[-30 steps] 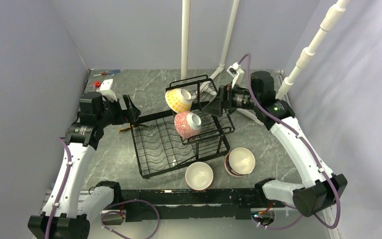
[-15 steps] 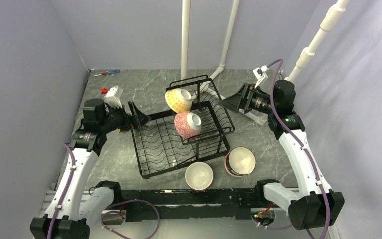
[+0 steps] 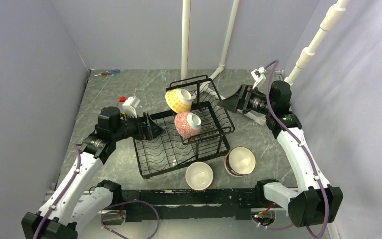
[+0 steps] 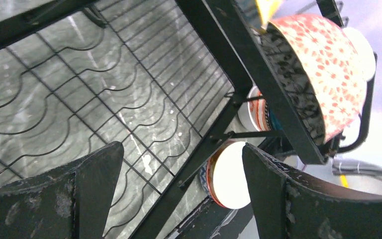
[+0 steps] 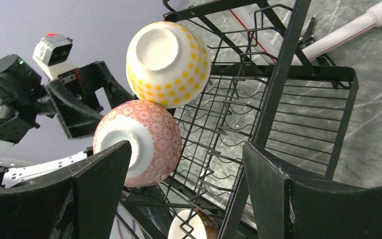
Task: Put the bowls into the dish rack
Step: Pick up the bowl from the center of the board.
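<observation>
Top external view, contents listed.

1. Bench (image 3: 109, 99): grey marbled surface and carries all items below.
2. Dish rack (image 3: 159, 149): black wire, set near the middle of the bench. It has a flat lower tray with wavy wires and a smaller slanted basket raised over its far right part.
3. Yellow dotted bowl (image 3: 178, 99): on its side at the far left corner of the upper basket, white foot ring turned to the right.
4. Pink-red bowl (image 3: 186, 124): on its side at the near left edge of the same basket, just below the yellow one, foot also turned to the right.
5. White bowl (image 3: 199, 176): upright on the bench, just in front of the rack's near edge, outside it.
6. Striped bowl (image 3: 240, 161): upright on the bench by the rack's near right corner, just beside the white bowl; white inside, red-brown bands outside.
7. Left pincer (image 3: 158, 131): at the left side of the rack, above the lower tray. Left wrist view shows both fingers (image 4: 94, 189) spread wide with only rack wire between them; nothing is held.
8. Right pincer (image 3: 224, 103): to the right of the upper basket, clear of it, pointing at the two racked bowls. Fingers spread wide, nothing held.
9. Screwdriver (image 3: 107, 73): at the far left corner of the bench, well apart from the rack.
</observation>
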